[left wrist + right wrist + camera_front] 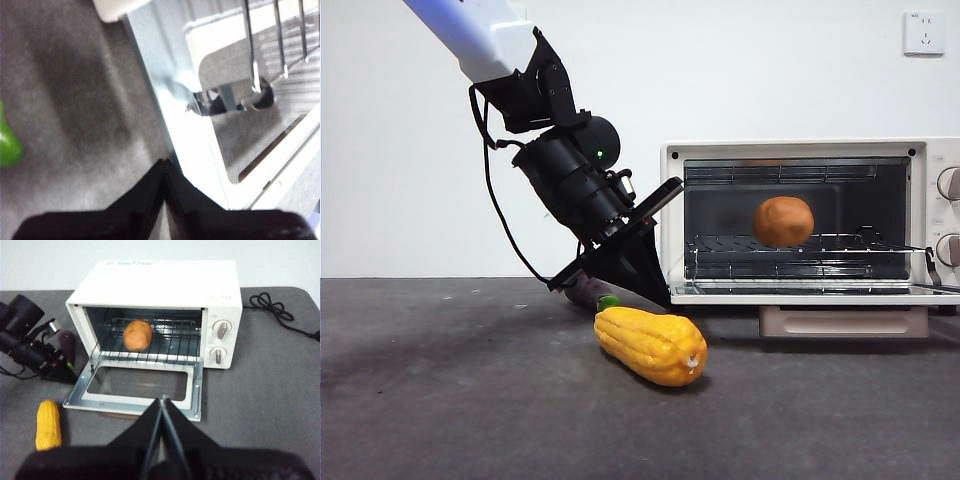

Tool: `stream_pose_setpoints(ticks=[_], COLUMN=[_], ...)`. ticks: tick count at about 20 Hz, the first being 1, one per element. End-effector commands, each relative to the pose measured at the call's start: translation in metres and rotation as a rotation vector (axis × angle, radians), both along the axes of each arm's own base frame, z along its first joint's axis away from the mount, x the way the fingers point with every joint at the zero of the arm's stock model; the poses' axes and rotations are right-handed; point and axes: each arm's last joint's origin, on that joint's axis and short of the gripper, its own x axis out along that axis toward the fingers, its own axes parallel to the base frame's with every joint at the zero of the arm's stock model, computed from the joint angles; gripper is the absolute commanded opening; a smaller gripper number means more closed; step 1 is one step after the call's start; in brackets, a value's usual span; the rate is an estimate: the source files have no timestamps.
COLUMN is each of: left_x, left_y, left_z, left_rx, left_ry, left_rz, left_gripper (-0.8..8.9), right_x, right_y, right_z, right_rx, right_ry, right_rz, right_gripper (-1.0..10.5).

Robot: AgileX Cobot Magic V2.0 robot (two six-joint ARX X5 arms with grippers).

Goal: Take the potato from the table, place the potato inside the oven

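Observation:
The orange-brown potato (783, 221) (137, 335) lies on the wire rack inside the cream-white oven (800, 148) (165, 285). The oven's glass door (195, 390) (200, 150) hangs open and flat over the dark grey table (440, 400). My left gripper (655, 292) (164, 162) (60, 371) is shut and empty, low by the door's left edge. The right gripper (162, 400) is shut on nothing and held high in front of the oven, looking down at the door.
A bumpy yellow corn cob (652, 345) (48, 424) lies in front of the left arm. A dark purple eggplant (585, 292) (67, 342) with a green cap (7, 145) sits just behind it. The oven's black cord (272, 305) coils at the back right.

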Motion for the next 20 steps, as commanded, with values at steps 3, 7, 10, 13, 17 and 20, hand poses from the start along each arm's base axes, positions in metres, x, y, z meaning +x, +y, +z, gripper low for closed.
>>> stream_pose_setpoints(ticks=[3,7,10,13,17,20], left_x=[-0.002,0.001,0.004,0.006,0.009,0.010], left_y=[-0.015,-0.017,-0.016,-0.015,-0.012,-0.010], left_z=[-0.029,-0.032,-0.029,-0.027,-0.024,-0.022], left_rx=[-0.078,-0.121,-0.194,-0.260,-0.314,-0.343], left_ry=[0.080,0.084,0.106,0.125,0.141,0.154], left_rz=[-0.068,-0.072,-0.077,-0.091,-0.107,-0.117], left_gripper=[-0.07,-0.07,-0.07,-0.07,-0.07,-0.07], right_x=[-0.001,-0.001,-0.001,-0.001,-0.001,-0.001], right_y=[-0.001,0.000,0.000,0.000,0.000,0.000], right_z=[0.001,0.001,0.001,0.001,0.001,0.001], right_rx=[0.009,0.016,0.017,0.017,0.018,0.018], right_ry=[-0.003,-0.002,-0.002,-0.002,-0.002,-0.002], right_rz=[-0.004,0.009,0.008,0.008,0.008,0.008], right_gripper=[-0.1,0.0,0.0,0.0,0.0,0.0])
